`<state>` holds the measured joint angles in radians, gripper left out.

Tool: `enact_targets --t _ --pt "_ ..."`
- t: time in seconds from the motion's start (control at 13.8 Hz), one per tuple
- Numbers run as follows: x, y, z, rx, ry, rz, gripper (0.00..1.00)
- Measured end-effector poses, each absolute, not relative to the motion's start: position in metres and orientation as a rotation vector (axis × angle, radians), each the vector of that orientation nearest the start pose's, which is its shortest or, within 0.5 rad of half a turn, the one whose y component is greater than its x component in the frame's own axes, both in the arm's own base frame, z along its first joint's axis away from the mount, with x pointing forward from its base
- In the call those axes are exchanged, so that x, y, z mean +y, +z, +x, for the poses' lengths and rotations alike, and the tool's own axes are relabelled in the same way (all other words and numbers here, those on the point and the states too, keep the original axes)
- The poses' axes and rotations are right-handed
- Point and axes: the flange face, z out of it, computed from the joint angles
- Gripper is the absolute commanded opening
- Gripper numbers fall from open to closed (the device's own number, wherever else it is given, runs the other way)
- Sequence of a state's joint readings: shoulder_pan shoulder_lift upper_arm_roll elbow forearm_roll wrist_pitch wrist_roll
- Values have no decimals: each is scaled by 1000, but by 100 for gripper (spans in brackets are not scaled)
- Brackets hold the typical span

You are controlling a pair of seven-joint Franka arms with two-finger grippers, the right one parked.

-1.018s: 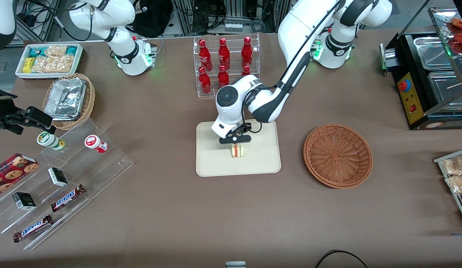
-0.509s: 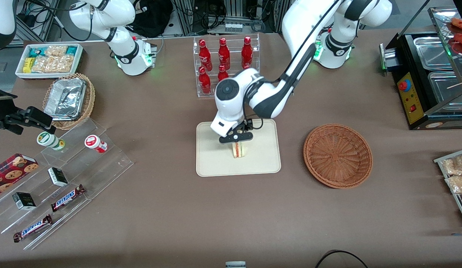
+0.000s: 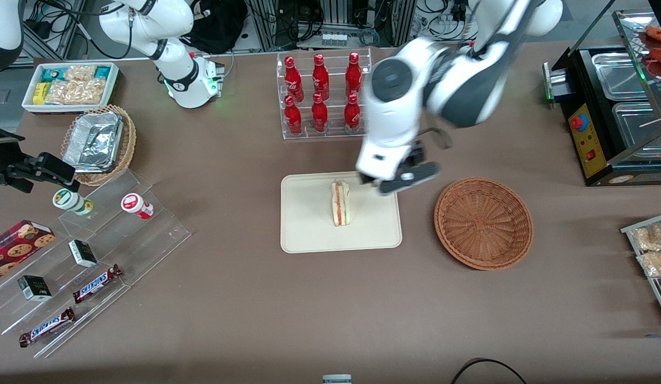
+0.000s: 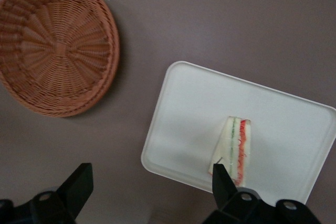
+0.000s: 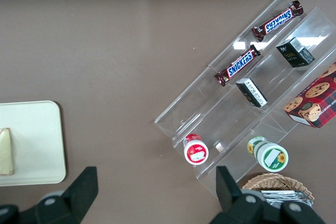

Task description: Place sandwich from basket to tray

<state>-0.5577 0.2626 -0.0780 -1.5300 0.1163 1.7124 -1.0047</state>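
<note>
Since a second ago my gripper (image 3: 398, 181) has lifted off, fingers spread, empty. Pale triangular sandwich (image 3: 340, 203) stands below me on the cream rectangular tray (image 3: 309, 234), long axis running toward the front camera; round reddish-brown wicker basket (image 3: 483, 222) empty.

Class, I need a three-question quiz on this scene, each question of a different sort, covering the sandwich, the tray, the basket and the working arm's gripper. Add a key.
1. True or false: the sandwich lies on the tray.
2. Multiple choice: the reddish-brown basket holds A) the sandwich, B) a red bottle, C) nothing.
3. Short answer: where is the gripper, and how do its fingers stand?

Key: 1. True. 2. C. 3. It hangs above the tray's edge nearest the basket, clear of the sandwich, fingers open and holding nothing.
</note>
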Motion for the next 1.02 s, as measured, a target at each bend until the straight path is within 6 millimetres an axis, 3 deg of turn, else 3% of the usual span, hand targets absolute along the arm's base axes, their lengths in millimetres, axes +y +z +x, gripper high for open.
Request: enact_targets --t 0.15,0.36,0.73,1.02 --pt "-304 537 528 -499 12 -2958 100" --pt "-224 574 534 -415 67 -2967 100" --pt "-104 602 533 -279 181 -3018 100" --pt "-42 620 520 -158 246 -3038 100"
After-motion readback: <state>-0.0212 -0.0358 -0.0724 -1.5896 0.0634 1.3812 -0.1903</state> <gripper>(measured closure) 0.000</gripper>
